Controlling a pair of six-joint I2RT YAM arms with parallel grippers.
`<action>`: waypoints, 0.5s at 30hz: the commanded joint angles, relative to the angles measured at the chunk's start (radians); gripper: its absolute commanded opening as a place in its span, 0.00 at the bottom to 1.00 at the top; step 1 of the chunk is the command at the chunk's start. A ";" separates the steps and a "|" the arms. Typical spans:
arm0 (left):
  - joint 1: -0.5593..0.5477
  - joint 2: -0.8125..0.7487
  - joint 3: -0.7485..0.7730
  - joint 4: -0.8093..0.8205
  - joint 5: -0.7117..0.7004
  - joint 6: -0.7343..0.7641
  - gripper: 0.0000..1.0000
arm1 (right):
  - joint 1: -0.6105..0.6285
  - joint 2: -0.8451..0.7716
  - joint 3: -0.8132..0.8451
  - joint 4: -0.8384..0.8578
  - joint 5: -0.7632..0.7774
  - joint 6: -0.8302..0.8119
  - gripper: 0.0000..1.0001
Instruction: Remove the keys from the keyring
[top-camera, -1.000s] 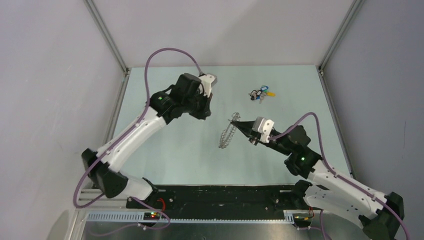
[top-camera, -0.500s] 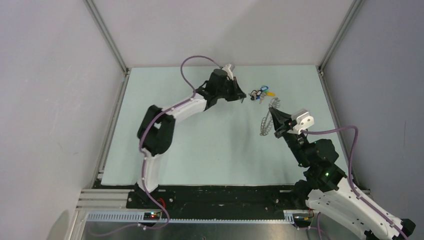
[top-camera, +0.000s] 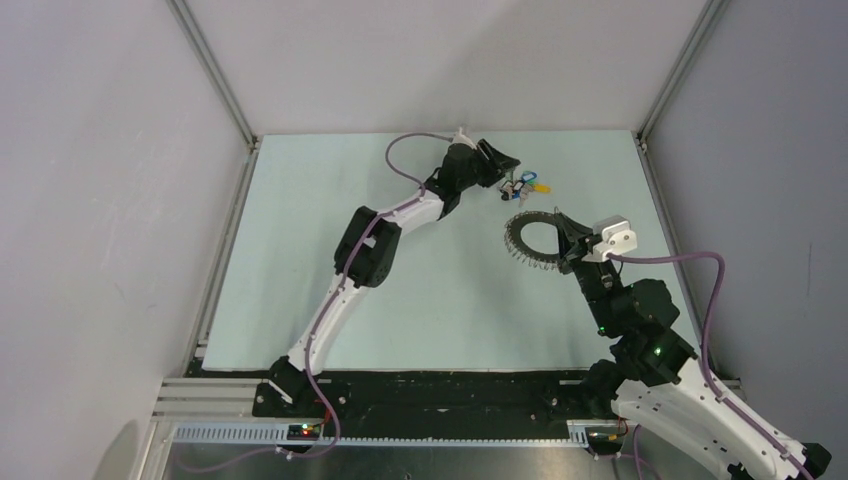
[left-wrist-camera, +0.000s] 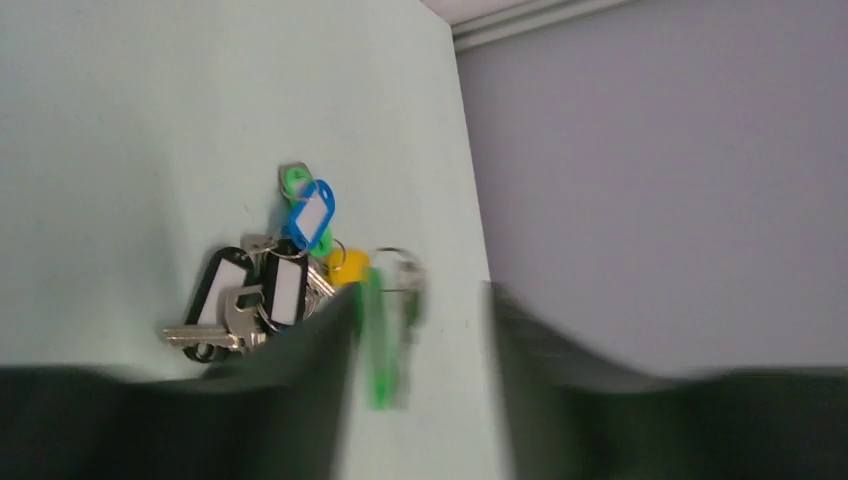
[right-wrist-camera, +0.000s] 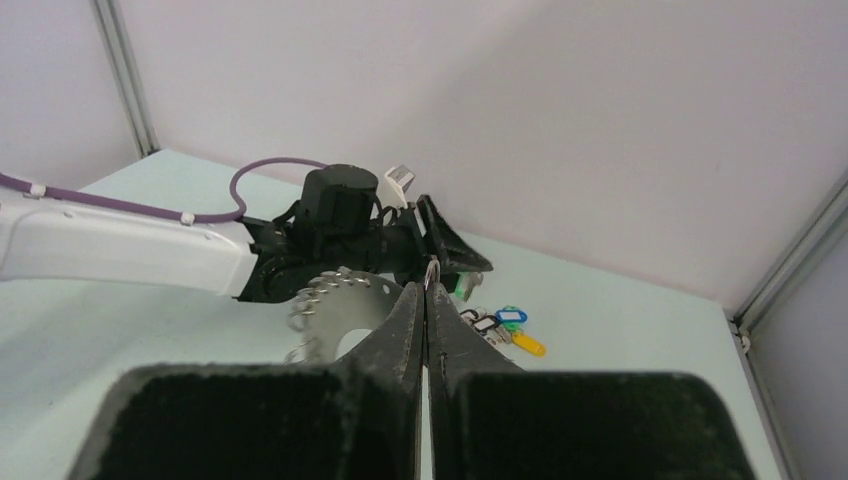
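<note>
Top view: since half a second ago my left arm has stretched further, and the left gripper (top-camera: 505, 165) is now just beside the bunch of tagged keys (top-camera: 522, 187) at the far side of the table (top-camera: 450, 320). The keyring (top-camera: 530, 240) has turned from edge-on to showing its open centre, with the right gripper (top-camera: 562, 240) at its right rim. Left wrist: fingers (left-wrist-camera: 300, 400) spread, nothing pinched. A blurred green key (left-wrist-camera: 375, 340) sits just inside one finger; I cannot tell whether it touches. Right wrist: jaws clenched on a wire loop at the keyring's rim.
</note>
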 joint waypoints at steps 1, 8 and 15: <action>0.004 0.042 0.076 0.074 -0.073 -0.106 0.81 | -0.015 -0.011 0.011 0.034 0.043 0.022 0.00; 0.026 -0.251 -0.203 0.072 -0.026 0.086 1.00 | -0.047 0.010 0.011 0.023 0.080 0.059 0.00; 0.065 -0.714 -0.601 -0.072 -0.064 0.357 1.00 | -0.080 0.091 0.011 -0.068 0.011 0.167 0.00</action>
